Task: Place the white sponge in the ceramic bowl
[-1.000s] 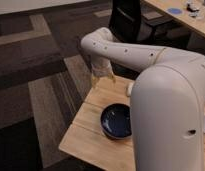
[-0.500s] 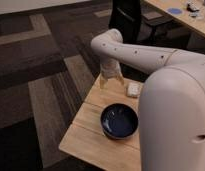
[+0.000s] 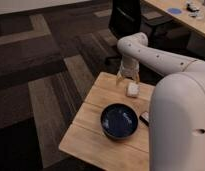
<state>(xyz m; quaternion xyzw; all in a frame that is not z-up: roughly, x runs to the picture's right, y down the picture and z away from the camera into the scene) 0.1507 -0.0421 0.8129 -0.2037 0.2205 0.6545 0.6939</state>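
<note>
The gripper (image 3: 128,80) hangs over the table's (image 3: 91,131) far end, jaws released, grasping nothing. The white sponge (image 3: 132,90) lies on the table well below them, apart from the ceramic bowl (image 3: 119,121).

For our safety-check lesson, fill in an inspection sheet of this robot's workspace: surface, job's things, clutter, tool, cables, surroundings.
Surface: small wooden table, slatted top.
Job's things: white sponge lies on the table's far side, outside the bowl; ceramic bowl sits mid-table, nothing in it.
Clutter: flat black device beside the bowl, partly hidden by the robot's body.
Tool: tool open, over the table's far edge, well above the sponge, not holding it.
Cables: nothing seen.
Surroundings: patterned carpet, black chair, a desk beyond.
</note>
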